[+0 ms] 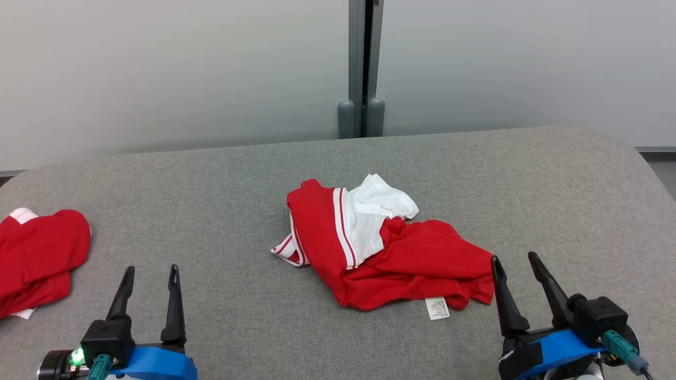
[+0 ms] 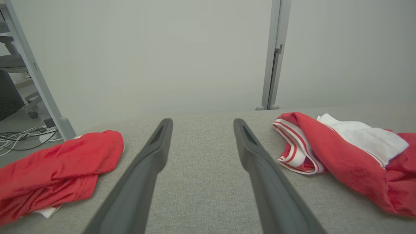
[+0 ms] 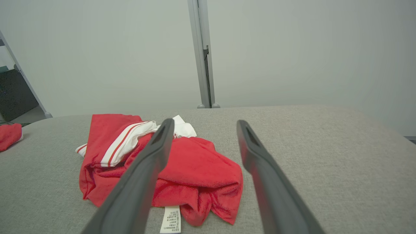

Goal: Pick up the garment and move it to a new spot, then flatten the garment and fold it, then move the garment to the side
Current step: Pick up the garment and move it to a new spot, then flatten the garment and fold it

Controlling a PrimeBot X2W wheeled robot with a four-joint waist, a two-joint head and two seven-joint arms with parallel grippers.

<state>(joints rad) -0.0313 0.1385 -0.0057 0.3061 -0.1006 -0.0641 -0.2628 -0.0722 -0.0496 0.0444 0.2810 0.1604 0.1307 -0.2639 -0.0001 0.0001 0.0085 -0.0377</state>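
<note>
The red-and-white garment (image 1: pixel 391 253) lies crumpled on the grey surface (image 1: pixel 237 184), just ahead of the right claw (image 1: pixel 514 257) and to its inner side. That claw's inner finger tip stands right beside the red hem (touching or not, I can't make out). Both claws have their fingers spread wide apart and hold nothing.

The heap's long axis runs on a slant. Its near end, where a white care label (image 1: pixel 437 307) pokes out, is close in front of the right claw. Its far end, with the white panel and striped trim, reaches farther out and across toward the left claw's side.

The left claw (image 1: pixel 151 269) sits well apart from the heap, with bare surface between them. On its outer side lies a second red garment (image 1: pixel 37 253).

By my reckoning the pick-up has not begun, and the right arm is plainly the nearer one. A short reach forward and inward would put its fingers over the bunched red cloth.
</note>
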